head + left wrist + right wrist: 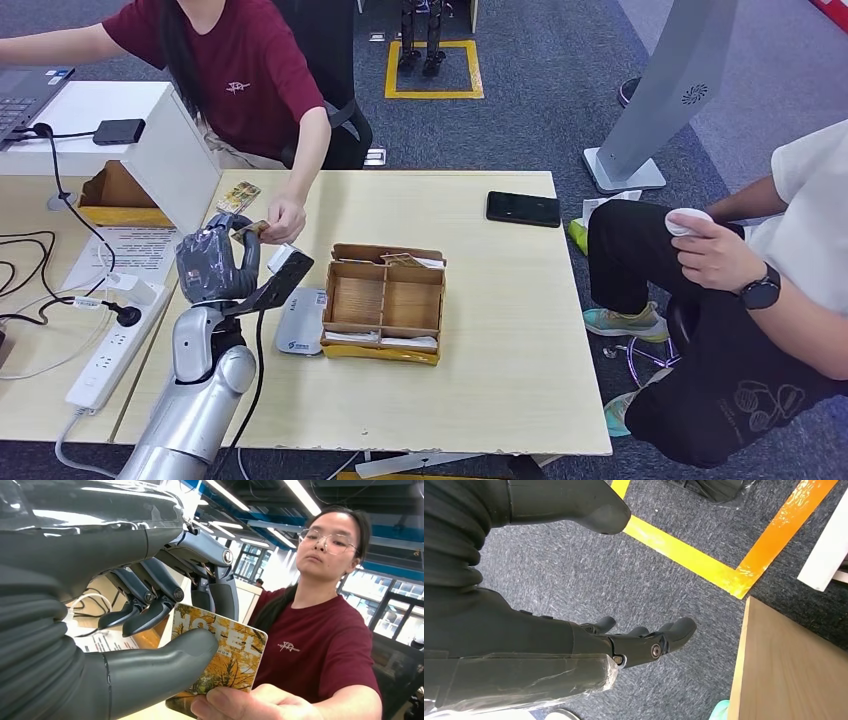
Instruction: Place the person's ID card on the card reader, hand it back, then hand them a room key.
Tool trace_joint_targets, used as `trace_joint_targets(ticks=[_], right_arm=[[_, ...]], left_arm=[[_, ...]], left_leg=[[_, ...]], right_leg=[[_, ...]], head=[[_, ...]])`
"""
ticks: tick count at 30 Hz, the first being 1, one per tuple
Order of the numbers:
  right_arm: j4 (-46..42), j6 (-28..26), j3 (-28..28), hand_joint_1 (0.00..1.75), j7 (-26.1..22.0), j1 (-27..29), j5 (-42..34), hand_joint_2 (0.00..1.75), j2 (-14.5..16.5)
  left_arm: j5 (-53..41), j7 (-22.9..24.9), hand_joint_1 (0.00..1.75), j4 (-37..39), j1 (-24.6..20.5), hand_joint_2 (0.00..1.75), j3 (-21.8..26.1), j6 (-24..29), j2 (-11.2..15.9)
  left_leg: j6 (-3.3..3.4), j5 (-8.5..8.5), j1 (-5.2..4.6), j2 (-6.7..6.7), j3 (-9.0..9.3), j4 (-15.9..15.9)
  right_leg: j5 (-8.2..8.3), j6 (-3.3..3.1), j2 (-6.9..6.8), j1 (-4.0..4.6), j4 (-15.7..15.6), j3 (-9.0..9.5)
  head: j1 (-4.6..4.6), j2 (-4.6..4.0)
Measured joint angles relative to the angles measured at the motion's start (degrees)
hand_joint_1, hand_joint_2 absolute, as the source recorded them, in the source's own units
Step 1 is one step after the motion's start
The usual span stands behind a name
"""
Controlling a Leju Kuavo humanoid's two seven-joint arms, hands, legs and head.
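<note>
One hotel key card [220, 665] sits pinched between the left hand's [215, 265] thumb and dark fingers [220, 592], raised over the table's far left, while one person's hand [284, 218] grips its other edge. The right hand [624, 640] hangs over carpet, fingers loosely spread, holding nothing. One card reader [300, 322] lies just left of one wooden organizer box [384, 303].
</note>
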Motion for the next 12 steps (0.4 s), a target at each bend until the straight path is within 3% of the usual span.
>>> trace_joint_targets(ticks=[4,5,8,9,12], right_arm=[[0.0,0.0,0.0,0.00,0.0,0.0,0.0,1.75,0.0],[0.0,0.0,-0.1,0.00,0.0,0.0,0.0,1.75,0.0],[0.0,0.0,-0.1,0.00,0.0,0.0,0.0,1.75,-0.1],[0.0,0.0,-0.1,0.00,0.0,0.0,0.0,1.75,-0.1],[0.0,0.0,-0.1,0.00,0.0,0.0,0.0,1.75,-0.1]], left_arm=[[0.0,0.0,1.75,0.2,0.0,1.75,0.0,0.0,0.0],[0.0,0.0,1.62,0.2,0.0,1.75,0.0,0.0,0.0],[0.0,0.0,0.31,0.4,0.0,1.75,0.0,0.0,0.0],[0.0,-0.1,0.00,0.4,0.0,1.75,0.0,0.0,0.0],[0.2,-0.2,0.00,0.4,0.0,1.75,0.0,0.2,0.0]], left_leg=[[0.00,0.00,0.00,0.00,0.00,0.0],[0.00,0.00,0.00,0.00,0.00,0.0],[0.00,0.00,0.00,0.00,0.00,0.0],[0.00,0.00,0.00,0.00,0.00,0.0],[0.00,0.00,0.00,0.00,0.00,0.0]], right_leg=[[0.00,0.00,0.00,0.00,0.0,0.00],[0.00,0.00,0.00,0.00,0.0,0.00],[0.00,0.00,0.00,0.00,0.0,0.00],[0.00,0.00,0.00,0.00,0.0,0.00],[0.00,0.00,0.00,0.00,0.0,0.00]], head=[[0.00,0.00],[0.00,0.00],[0.00,0.00],[0.00,0.00],[0.00,0.00]])
